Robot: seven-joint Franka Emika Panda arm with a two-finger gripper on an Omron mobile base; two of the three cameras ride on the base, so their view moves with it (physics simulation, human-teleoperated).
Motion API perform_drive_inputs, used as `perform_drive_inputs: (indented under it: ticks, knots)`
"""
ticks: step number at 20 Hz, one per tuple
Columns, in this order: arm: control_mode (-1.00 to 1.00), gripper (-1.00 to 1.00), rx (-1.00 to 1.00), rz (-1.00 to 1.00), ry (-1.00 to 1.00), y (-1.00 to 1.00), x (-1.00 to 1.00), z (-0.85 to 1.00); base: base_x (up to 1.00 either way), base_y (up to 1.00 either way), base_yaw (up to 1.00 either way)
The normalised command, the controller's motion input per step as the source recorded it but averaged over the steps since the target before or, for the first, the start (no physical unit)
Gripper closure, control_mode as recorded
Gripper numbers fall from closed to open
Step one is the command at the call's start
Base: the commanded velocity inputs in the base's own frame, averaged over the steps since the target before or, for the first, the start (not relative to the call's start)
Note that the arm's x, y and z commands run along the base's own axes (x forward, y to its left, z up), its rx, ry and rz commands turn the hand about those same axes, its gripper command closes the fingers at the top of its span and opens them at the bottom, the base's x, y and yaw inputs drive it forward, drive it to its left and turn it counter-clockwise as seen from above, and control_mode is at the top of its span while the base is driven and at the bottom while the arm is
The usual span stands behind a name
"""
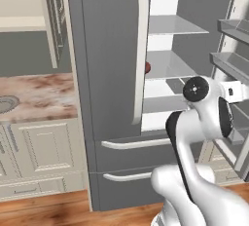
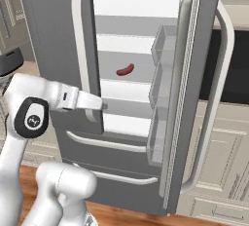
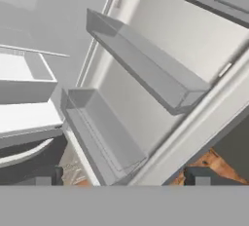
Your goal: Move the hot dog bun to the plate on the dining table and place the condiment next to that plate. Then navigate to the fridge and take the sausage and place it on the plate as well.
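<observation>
Sausage [image 2: 125,69] sits on a middle glass shelf [image 2: 127,81] of the open fridge [image 1: 109,98]; in the left base view just a red end of it [image 1: 148,67] peeks past the left door's handle [image 1: 140,54]. It looks small, light, curved, probably soft and a bit slick, so I judge a gentle pinch across its middle, short axis between the tips, is best; squeezing hard could make it squirt out or roll on the glass.

My claw [image 3: 121,177] is spread wide, holding nothing, tips dark at the bottom of the hand view, pointing at the door bins [image 3: 141,64] of the open right door [image 2: 189,88], not at the sausage.

Around, left to right: marbled bench [image 1: 36,96] over cream cabinets, closed left door, shelves, then the swung-out right door with its bins. In the way, as I judge it: left door edge and handle close beside the sausage, the shelf above limiting height, and door bins crowding my wrist on the right.
</observation>
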Motion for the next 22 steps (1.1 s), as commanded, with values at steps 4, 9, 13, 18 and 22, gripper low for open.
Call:
perform_drive_inputs:
  ticks: [4, 9, 13, 18, 22]
  knots:
    - [-1.00, -1.00, 0.22, 0.36, 0.10, 1.00, -0.04, 0.58, 0.00, 0.00, 0.00]
    - [-1.00, -1.00, 0.28, 0.40, 0.14, 1.00, 0.00, 0.25, 0.00, 0.00, 0.00]
    - [-1.00, -1.00, 0.26, 0.30, -0.04, 0.83, 0.00, 0.01, 0.00, 0.00, 0.00]
    - [-1.00, -1.00, 0.21, 0.12, -0.22, 0.04, 0.41, -0.01, 0.00, 0.00, 0.00]
    - [-1.00, -1.00, 0.16, 0.04, -0.10, 0.00, 0.69, -0.02, 0.00, 0.00, 0.00]
